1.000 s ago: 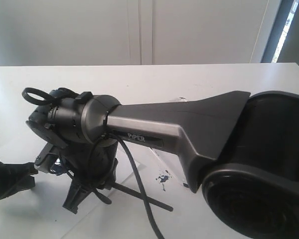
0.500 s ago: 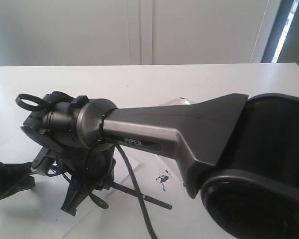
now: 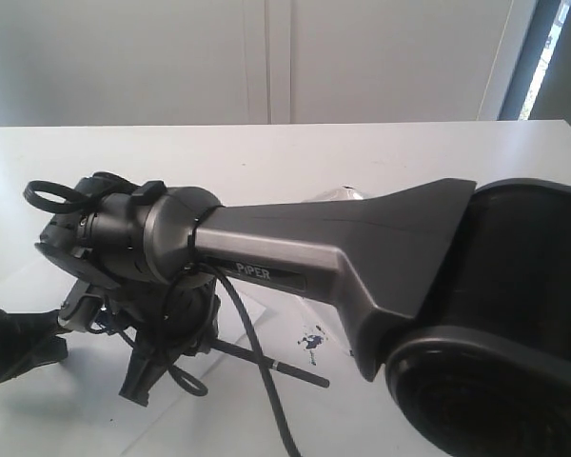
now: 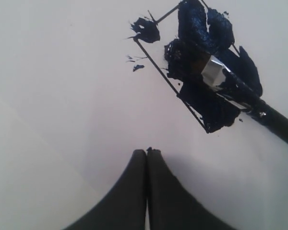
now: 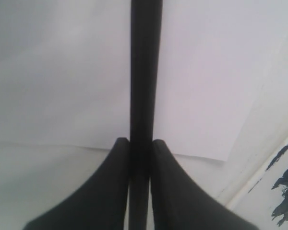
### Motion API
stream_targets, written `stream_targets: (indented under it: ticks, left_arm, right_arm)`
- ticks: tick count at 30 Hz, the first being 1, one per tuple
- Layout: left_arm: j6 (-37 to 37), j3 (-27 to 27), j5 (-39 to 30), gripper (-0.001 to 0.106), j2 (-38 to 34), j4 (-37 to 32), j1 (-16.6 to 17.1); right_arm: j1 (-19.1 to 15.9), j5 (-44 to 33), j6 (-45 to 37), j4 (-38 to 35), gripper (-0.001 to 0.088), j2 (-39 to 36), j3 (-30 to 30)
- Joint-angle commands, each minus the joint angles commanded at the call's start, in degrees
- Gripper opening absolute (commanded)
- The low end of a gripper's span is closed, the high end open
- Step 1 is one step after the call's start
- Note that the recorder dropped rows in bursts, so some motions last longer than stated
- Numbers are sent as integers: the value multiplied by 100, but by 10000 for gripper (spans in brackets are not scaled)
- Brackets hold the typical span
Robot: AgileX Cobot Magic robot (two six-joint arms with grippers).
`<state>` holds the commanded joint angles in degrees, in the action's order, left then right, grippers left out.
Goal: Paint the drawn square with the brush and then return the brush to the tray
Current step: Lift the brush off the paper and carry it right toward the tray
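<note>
Brush (image 5: 145, 72) handle pinched tight in the right gripper (image 5: 141, 141), bristles and ferrule down on the drawn square (image 4: 168, 82), mostly smeared dark blue. Left gripper (image 4: 147, 151) closed on nothing, near the square. From outside, hard to see much: right arm (image 3: 362, 257) blocking nearly everything, only the handle poking out toward 4 o'clock. Tray (image 5: 257, 189) cut off, just rim and blue blotch at 12 o'clock of the handle end.

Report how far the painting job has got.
Done: the square is largely covered in dark blue, with bare patches inside its outline. In hand: the right gripper grips the brush, bristles on the square. Left: fill the gaps, then put the brush in the tray.
</note>
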<state>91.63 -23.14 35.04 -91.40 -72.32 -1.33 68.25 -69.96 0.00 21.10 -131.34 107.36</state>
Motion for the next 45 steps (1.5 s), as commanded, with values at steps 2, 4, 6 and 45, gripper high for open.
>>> stream_targets:
  ticks: [2,4,6,45]
  left_arm:
    - [0,0,0,0,0,-11,0]
    - [0,12,0,0,0,-11,0]
    - [0,12,0,0,0,-11,0]
    - [180,35,321,0,10,-143,0]
  right_arm:
    - [-13,0,0,50,0,-43,0]
    - [-37,0,32,50,0,-108,15]
    - [-79,0,58,91,0,-132,15]
    - [-307,91,1134,315,0,2459,-714]
